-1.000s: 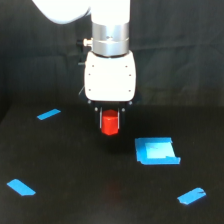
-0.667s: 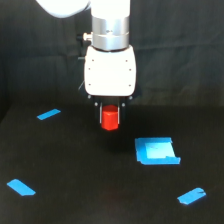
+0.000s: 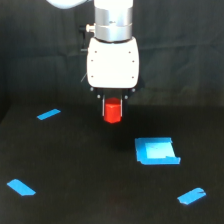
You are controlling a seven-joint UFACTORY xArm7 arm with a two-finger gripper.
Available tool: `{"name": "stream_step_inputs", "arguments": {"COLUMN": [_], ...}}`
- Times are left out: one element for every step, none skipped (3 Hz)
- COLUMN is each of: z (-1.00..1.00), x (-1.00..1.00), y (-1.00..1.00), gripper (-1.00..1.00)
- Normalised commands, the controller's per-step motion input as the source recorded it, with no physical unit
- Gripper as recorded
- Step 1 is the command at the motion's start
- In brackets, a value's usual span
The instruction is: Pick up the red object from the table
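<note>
At frame centre, the jaws clamp the red object point(image 3: 112, 111) (blue tape patch point(image 3: 156, 151) lower right) above the counter point(image 3: 90, 190).

Arm point(image 3: 114, 17) cut off by top edge of frame; upper links out of view. Gripper point(image 3: 112, 101) fingers dark, visible against black background; jaws closed on red object. Top of red object point(image 3: 112, 111) visible below white gripper body. Table point(image 3: 75, 170) far edge indistinct, upper frame.

Dim dark scene, soft overall blur, faint shadow on table point(image 3: 75, 165), no glare
</note>
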Motion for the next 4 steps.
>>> {"name": "stream_step_inputs", "arguments": {"z": [0.09,0.07,0.14,0.08], "x": [0.19,0.1,-0.01,-0.02], "y": [0.04,-0.05,0.04,0.01], "gripper": [-1.0,-1.0,-0.95,-1.0]}}
